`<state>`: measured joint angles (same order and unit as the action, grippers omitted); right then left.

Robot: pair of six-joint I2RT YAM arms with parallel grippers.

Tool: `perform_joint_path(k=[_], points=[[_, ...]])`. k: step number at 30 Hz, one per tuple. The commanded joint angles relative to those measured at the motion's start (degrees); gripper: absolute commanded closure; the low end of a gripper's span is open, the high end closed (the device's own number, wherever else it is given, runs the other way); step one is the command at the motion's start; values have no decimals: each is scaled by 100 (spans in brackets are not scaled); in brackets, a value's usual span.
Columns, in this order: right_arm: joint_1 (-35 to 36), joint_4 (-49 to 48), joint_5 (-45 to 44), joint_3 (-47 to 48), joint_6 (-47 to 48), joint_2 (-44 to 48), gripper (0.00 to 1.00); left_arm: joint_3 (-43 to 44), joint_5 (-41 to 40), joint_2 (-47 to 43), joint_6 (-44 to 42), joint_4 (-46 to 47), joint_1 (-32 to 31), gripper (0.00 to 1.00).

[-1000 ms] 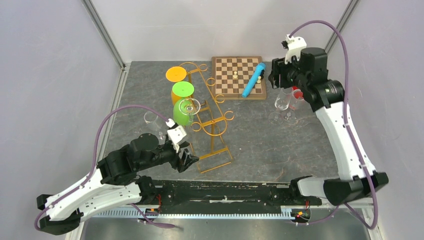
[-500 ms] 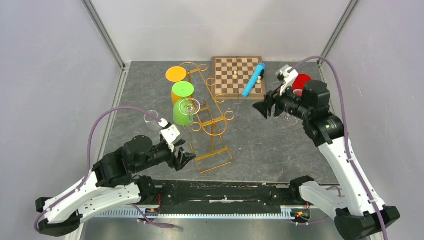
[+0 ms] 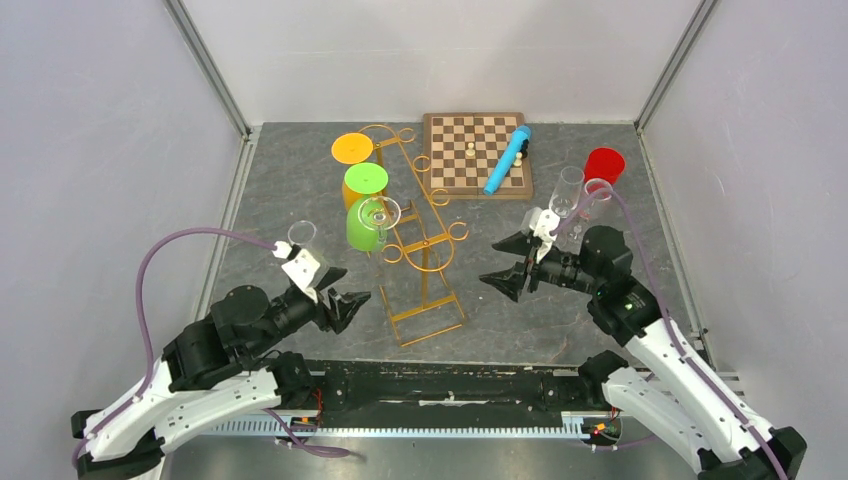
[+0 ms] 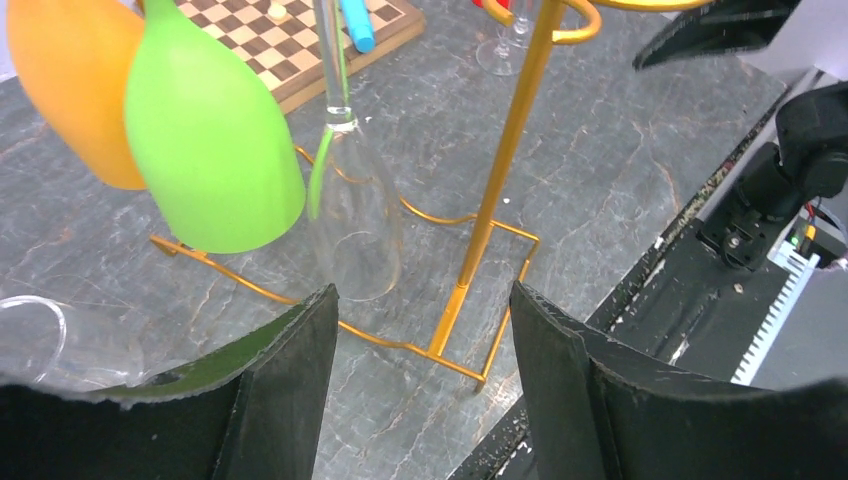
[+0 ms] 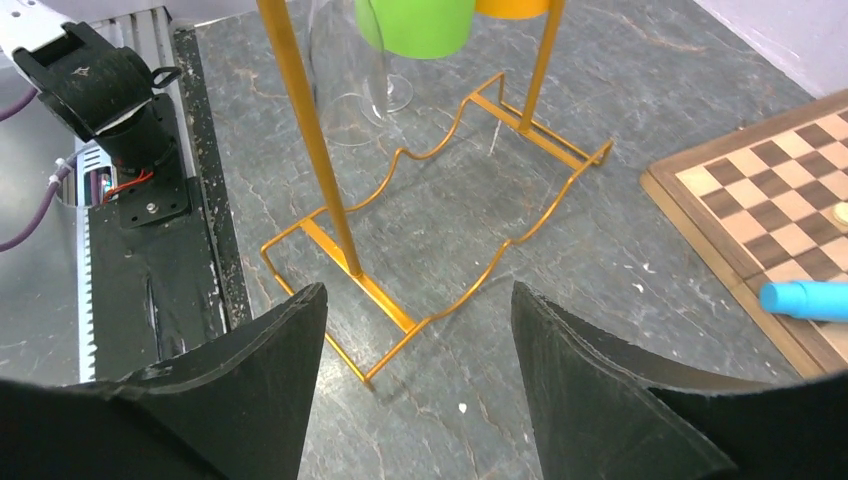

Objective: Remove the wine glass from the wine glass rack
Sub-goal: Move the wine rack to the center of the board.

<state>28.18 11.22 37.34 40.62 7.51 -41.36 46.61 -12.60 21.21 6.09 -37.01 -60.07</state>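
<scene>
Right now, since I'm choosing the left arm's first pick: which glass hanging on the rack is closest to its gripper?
The clear wine glass: it hangs nearest the left gripper; the green glass and orange glass hang farther back.

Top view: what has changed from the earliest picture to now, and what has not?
The right tool swung from the far right corner back toward the wine glass rack, open and empty. The left tool drew back slightly, open. Rack, hanging glasses and chessboard stayed put.

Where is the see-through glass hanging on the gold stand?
In the top view, the clear wine glass hangs on the left side of the gold rack, right beside the green glass.
</scene>
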Motion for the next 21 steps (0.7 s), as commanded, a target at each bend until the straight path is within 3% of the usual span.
perform_joint_path(k=[1,7,15,21], points=[[170,-2077,339,-720,-477,171,30,-53,-467,-102,305,309,48,30],[583,-3666,447,-1370,-748,-107,30,-68,-656,-88,298,309,75,30],[1151,-4603,659,-1321,-443,-953,31,-79,-674,-166,287,285,99,30],[1263,-5714,785,-1259,-739,-1669,32,-84,-700,-249,297,296,101,30]])
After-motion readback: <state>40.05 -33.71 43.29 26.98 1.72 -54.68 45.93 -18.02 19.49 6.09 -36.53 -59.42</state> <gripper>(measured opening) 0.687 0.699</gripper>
